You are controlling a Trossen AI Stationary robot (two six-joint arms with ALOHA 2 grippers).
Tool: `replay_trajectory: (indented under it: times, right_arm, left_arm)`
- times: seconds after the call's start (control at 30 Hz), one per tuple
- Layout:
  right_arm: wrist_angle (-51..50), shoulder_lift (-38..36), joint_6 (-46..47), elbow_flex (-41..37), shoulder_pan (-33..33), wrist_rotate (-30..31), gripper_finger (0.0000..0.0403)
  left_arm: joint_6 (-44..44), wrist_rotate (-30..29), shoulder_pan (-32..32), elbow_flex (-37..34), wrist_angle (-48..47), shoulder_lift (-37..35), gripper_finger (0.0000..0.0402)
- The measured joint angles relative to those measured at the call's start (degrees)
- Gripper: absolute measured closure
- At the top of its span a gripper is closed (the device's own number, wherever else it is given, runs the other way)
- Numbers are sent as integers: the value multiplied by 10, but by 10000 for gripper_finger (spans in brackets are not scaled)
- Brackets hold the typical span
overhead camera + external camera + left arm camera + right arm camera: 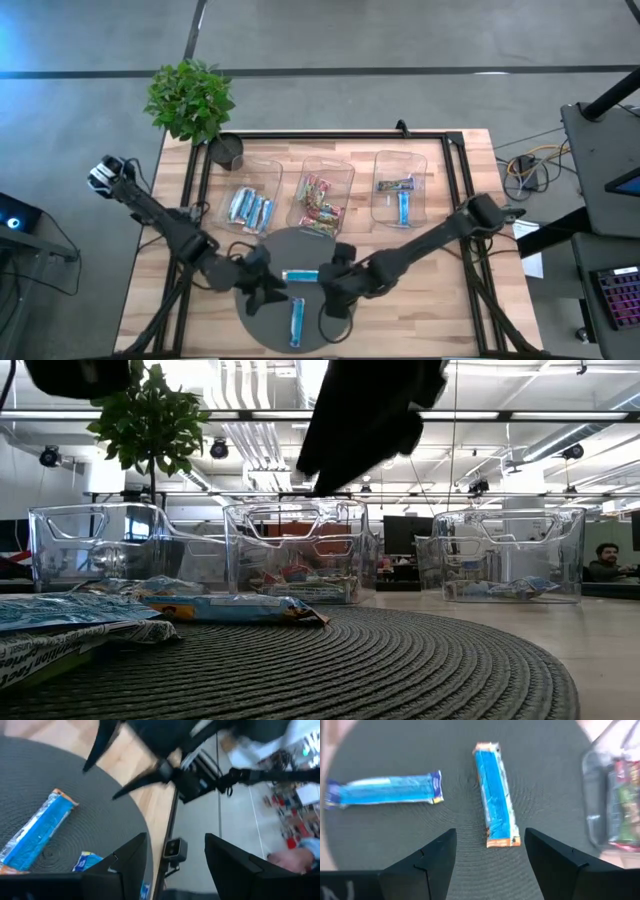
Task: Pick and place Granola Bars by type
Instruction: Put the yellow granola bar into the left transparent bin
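Two light blue Granola Bars lie flat on a round dark mat (262, 255): one crosswise (300, 274), one nearer the table's near edge (297, 322). My right gripper (335, 290) hovers open over the mat; in its wrist view the fingers (490, 832) stand just short of the orange-ended bar (495, 795), with the other bar (385, 789) beside it. My left gripper (268, 290) is open over the mat's left part (175, 837), with a blue bar (37, 832) to one side. More bars lie in three clear bins.
Three clear bins stand in a row behind the mat: left (248, 205) with blue bars, middle (322, 200) with multicoloured ones, right (400, 195) with a dark and a blue bar. A potted plant (190, 100) stands at the far left corner. Bare wood lies right of the mat.
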Motion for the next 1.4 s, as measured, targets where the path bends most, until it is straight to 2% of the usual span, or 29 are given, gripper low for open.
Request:
replay_trajectory:
  times: [0.2,0.4,0.53,0.73,0.87,1.2,1.4]
  right_arm:
    - [-3,67,1,43,-14,-45,179]
    - [-5,114,-60,92,-33,-33,179]
    - [-12,143,-74,104,-53,-45,179]
    - [-13,162,-71,107,-75,-127,179]
    - [-25,159,-72,108,-76,-133,189]
    - [-63,140,-86,108,-80,-136,294]
    - [-43,91,-50,125,-87,-127,324]
  left_arm:
    - [-16,-163,-87,0,-4,-33,221]
    - [-14,-254,-150,0,-34,-78,221]
    - [-15,-272,-157,0,-60,-101,221]
    - [-9,-273,-157,-1,-79,-126,221]
    - [-20,-281,-157,-1,-111,-141,221]
    - [-30,-330,-157,-1,-168,-164,221]
    - [-24,-349,-156,-1,-184,-181,221]
